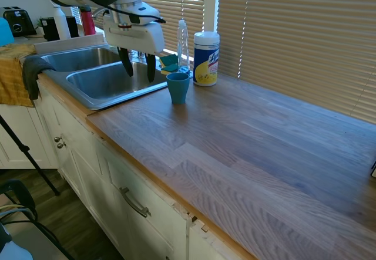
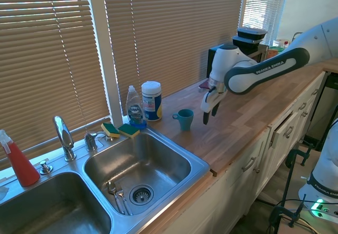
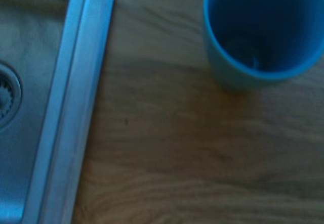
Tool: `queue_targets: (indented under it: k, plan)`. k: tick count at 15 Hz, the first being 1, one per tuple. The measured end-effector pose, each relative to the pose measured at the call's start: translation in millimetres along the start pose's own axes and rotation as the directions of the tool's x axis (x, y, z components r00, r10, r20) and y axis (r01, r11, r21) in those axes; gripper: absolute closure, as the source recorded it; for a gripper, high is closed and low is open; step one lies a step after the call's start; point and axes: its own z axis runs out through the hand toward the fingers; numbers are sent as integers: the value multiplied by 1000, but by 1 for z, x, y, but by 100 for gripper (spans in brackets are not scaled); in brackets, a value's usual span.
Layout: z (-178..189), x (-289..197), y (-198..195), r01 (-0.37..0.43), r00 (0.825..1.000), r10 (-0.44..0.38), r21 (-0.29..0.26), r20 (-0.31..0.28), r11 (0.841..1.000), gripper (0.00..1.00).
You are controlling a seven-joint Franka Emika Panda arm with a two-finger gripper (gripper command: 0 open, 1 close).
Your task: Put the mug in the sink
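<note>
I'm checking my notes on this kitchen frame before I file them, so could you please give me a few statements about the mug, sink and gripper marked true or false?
1. The mug stands upright on the wooden counter. True.
2. The gripper is shut on the mug. False: it is open and holds nothing, hanging apart from the mug.
3. The mug is inside the sink. False: it is on the counter beside the basin.
4. A white wipes canister stands near the mug, by the blinds. True.
5. The mug lies on its side. False: it is upright, opening up.
</note>
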Motion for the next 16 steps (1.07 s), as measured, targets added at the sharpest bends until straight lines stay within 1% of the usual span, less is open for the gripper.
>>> queue_targets:
  k: [3, 5, 7, 10, 11, 16]
  plan:
    - [9, 30, -41, -14, 1000, 15, 8, -25, 1000, 0]
    - [21, 44, -61, -29, 999, 29, 5, -38, 1000, 0]
    - [40, 55, -74, -38, 998, 37, -12, -42, 999, 0]
    - [72, 65, -85, -50, 998, 49, -42, -31, 998, 0]
    - [80, 67, -86, -52, 998, 51, -51, -27, 997, 100]
    - [106, 66, -87, -49, 999, 49, -81, -9, 995, 100]
